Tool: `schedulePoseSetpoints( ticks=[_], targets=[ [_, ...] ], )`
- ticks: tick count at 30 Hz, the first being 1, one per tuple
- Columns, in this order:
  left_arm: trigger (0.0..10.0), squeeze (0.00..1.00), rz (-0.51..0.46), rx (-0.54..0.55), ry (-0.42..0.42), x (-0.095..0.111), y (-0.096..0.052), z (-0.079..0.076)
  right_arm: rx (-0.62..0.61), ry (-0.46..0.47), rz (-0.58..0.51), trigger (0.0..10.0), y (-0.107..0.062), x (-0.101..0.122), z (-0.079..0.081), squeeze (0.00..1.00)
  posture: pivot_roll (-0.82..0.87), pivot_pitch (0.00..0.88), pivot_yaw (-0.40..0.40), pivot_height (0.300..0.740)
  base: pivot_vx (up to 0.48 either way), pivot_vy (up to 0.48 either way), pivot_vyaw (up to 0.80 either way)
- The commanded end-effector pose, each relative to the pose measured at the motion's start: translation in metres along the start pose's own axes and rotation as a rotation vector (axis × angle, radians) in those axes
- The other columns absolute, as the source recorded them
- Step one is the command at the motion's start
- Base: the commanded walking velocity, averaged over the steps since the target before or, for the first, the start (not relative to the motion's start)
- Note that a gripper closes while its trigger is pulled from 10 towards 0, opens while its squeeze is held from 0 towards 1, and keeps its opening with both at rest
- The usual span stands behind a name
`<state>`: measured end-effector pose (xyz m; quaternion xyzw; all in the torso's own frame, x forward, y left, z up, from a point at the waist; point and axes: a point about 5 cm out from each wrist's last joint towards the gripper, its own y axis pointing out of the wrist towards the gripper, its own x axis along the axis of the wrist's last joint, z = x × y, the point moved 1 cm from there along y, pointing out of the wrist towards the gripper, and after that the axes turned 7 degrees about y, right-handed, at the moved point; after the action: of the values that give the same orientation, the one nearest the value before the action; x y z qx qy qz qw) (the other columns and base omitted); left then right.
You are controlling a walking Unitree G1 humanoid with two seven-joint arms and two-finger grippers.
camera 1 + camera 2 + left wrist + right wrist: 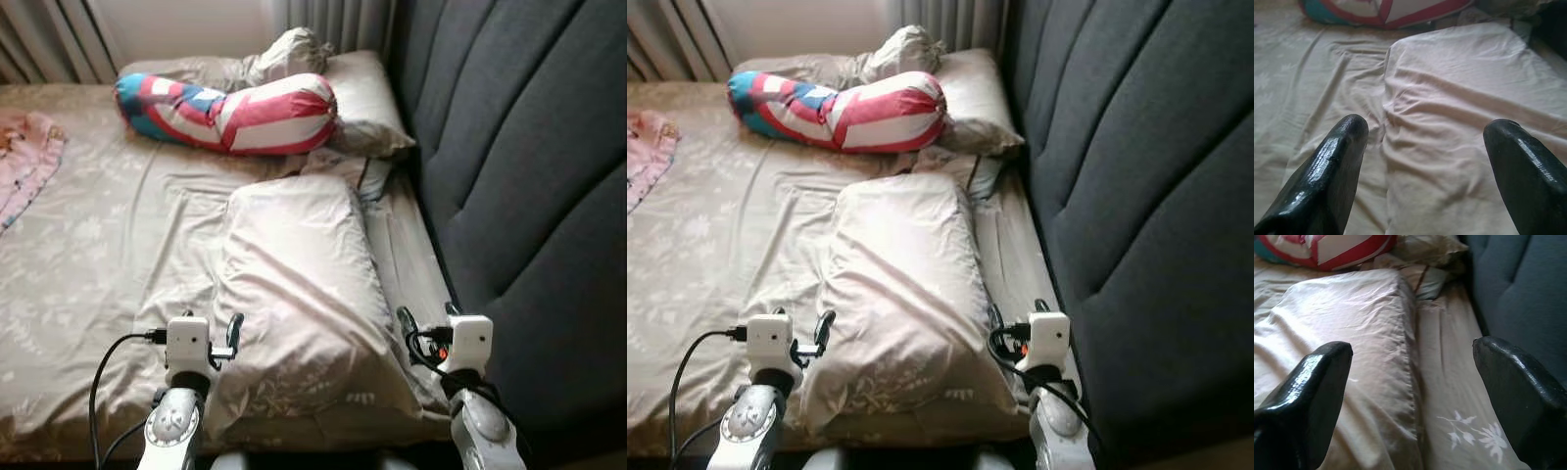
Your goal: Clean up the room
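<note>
Two grippers hover low over the near end of a bed, one on each side of a pale beige rectangular pillow (299, 284) that lies lengthwise on the beige leaf-printed bedsheet (88, 255).

At the far left edge a pink patterned cloth (24, 162) lies on the sheet. Farther right, near the head of the bed, a red, white and teal striped bolster (230, 110) rests against a second beige pillow (362, 98), with a crumpled beige fabric bundle (289, 49) behind it. Along the right runs a dark grey padded headboard (529, 166).

What could go wrong: the pillow is soft and wide, so I judge that a pinch at one edge would take only loose cover fabric and let the filling sag or slip out on lifting. The right gripper works in the narrow strip between pillow and headboard, where a finger could snag the sheet or knock the padding. If the two sides close unevenly, the pillow may twist.

The left gripper (1422, 161) has its black fingers (1327, 166) spread wide, straddling the pillow's left edge, holding nothing; I cannot tell if they touch the fabric. The right gripper (1410, 391) is likewise spread wide and empty, over the pillow's right seam.
</note>
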<state>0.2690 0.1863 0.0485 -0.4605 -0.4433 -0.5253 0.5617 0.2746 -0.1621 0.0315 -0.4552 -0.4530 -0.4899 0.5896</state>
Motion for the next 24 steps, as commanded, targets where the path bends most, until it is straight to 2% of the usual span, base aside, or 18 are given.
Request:
schedulePoseSetpoints(
  ticks=[1, 8, 13, 21, 24],
  targets=[
    [10.0, 0.0, -0.004, -0.012, 0.002, 0.0013, -0.0001, -0.0022, 0.014, -0.015, 0.007, 10.0, -0.0014, -0.0019, 0.0007, 0.0, -0.12, 0.098, -0.052, 0.672, 0.0, 0.0, 0.8],
    [10.0, 0.0, -0.005, -0.013, 0.001, 0.0015, 0.0, -0.0023, 0.015, -0.007, 0.005, 10.0, -0.0016, -0.0019, 0.0012, 0.0, -0.12, 0.098, -0.052, 0.672, 0.0, 0.0, 0.69],
    [10.0, 0.0, -0.005, -0.015, 0.001, 0.0015, 0.0001, -0.0021, 0.006, 0.01, 0.008, 10.0, -0.0016, -0.0025, 0.0006, 0.0, -0.12, 0.099, -0.051, 0.672, 0.0, 0.0, 0.0],
    [10.0, 0.0, -0.006, -0.016, 0.002, 0.0018, 0.0006, -0.002, 0.032, -0.007, 0.004, 10.0, -0.0017, -0.0019, 0.0033, 0.0, -0.12, 0.099, -0.052, 0.672, 0.259, 0.0, 0.0],
    [10.0, 0.0, -0.007, -0.015, 0.003, 0.0019, 0.0006, -0.0017, 0.037, 0.003, 0.005, 10.0, -0.0018, -0.0023, 0.0046, 0.0, -0.12, 0.1, -0.052, 0.672, 0.28, 0.0, 0.8]
  ],
)
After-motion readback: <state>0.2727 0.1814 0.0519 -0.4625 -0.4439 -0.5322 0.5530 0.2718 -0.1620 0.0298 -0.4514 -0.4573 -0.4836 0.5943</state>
